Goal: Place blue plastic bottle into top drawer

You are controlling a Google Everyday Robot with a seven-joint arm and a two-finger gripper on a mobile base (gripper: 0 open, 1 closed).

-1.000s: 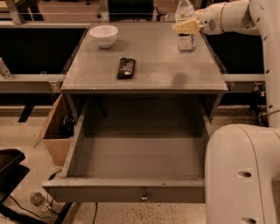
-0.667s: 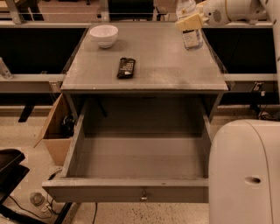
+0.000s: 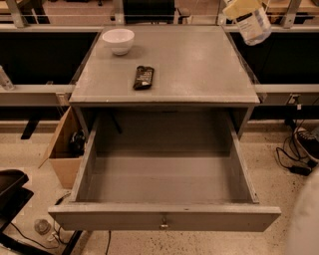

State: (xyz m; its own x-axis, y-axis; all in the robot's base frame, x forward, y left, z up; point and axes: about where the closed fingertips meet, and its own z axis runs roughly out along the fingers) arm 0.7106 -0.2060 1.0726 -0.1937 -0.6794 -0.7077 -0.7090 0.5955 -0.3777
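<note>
The blue plastic bottle (image 3: 254, 26) hangs tilted in the air above the table's far right corner, its cap end hidden at the top edge of the view. My gripper (image 3: 241, 8) is shut on its upper part; only a yellowish finger pad (image 3: 237, 8) shows, and the arm is out of view. The top drawer (image 3: 164, 217) stands pulled fully open below the tabletop. Its grey box holds nothing, and a small metal knob (image 3: 163, 222) sits at the middle of its front panel.
A white bowl (image 3: 118, 40) and a dark flat snack bar (image 3: 143, 77) lie on the grey tabletop (image 3: 199, 64). A cardboard box (image 3: 61, 152) stands on the floor at left. Cables (image 3: 294, 154) lie at right. My white body (image 3: 305, 224) fills the lower right corner.
The bottle has been lifted off the tabletop and now hangs higher and tilted. The arm has moved up and mostly out of view.
</note>
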